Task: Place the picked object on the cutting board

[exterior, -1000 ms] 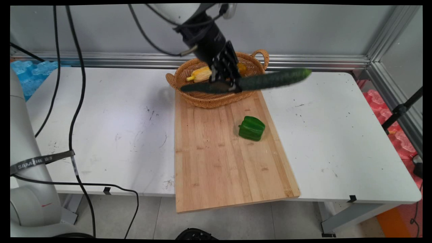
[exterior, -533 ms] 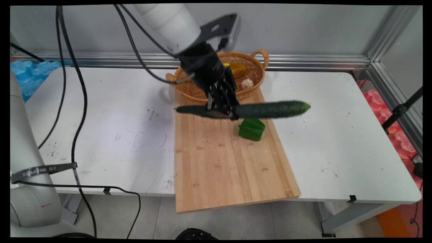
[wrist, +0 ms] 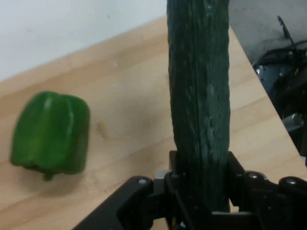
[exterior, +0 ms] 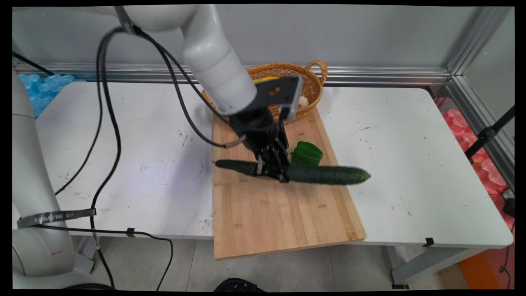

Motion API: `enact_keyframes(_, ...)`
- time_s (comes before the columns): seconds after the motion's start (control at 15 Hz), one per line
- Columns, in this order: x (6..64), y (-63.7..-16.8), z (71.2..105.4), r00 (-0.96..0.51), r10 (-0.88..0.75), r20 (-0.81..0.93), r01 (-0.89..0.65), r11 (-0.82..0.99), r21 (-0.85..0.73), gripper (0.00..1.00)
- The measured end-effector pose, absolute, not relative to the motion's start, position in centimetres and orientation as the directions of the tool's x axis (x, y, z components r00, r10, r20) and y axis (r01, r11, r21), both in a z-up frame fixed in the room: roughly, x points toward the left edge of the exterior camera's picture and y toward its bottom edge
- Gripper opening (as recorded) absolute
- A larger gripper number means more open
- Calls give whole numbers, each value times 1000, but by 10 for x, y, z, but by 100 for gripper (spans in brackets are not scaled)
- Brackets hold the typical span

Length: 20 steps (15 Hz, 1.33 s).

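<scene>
**Gripper holding a cucumber over the board**

Starting at the left: the table [exterior: 135, 135] is white and scuffed, with black cables [exterior: 102, 135] hanging down from the arm across it. The left tip of the cucumber [exterior: 324, 175] sticks out just past the board's left edge. The board [exterior: 279, 213] is a light wooden one running from the basket down to the table's near edge and a bit over it.

The gripper [exterior: 271, 172] is clamped on the cucumber somewhat left of its middle, fingers pinching it from both sides. In the hand view you can see the cucumber [wrist: 199, 96] wedged tight between the fingers [wrist: 237, 175]. It hangs roughly level across the board, held up clear of the wood.

Just behind the cucumber sits a green pepper [exterior: 307, 153] on the board. The basket [exterior: 314, 84] is at the board's far end, mostly hidden behind the arm. The cucumber's right end pokes out over the table past the board's right edge.
</scene>
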<state>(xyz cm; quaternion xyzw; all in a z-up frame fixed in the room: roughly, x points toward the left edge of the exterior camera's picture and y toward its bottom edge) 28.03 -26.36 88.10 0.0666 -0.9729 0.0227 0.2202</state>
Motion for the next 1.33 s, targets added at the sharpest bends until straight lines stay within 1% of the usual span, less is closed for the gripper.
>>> enact_keyframes(0.4,260,-261,834,-918,-138,372,-148,989,1,0)
enact_keyframes(0.93,246,-264,796,-941,-114,320,-119,993,2,0)
enact_keyframes(1.0,246,-264,793,-942,-108,317,-114,994,2,100)
enact_keyframes(1.33,243,-269,793,-937,-92,336,-98,995,1,100)
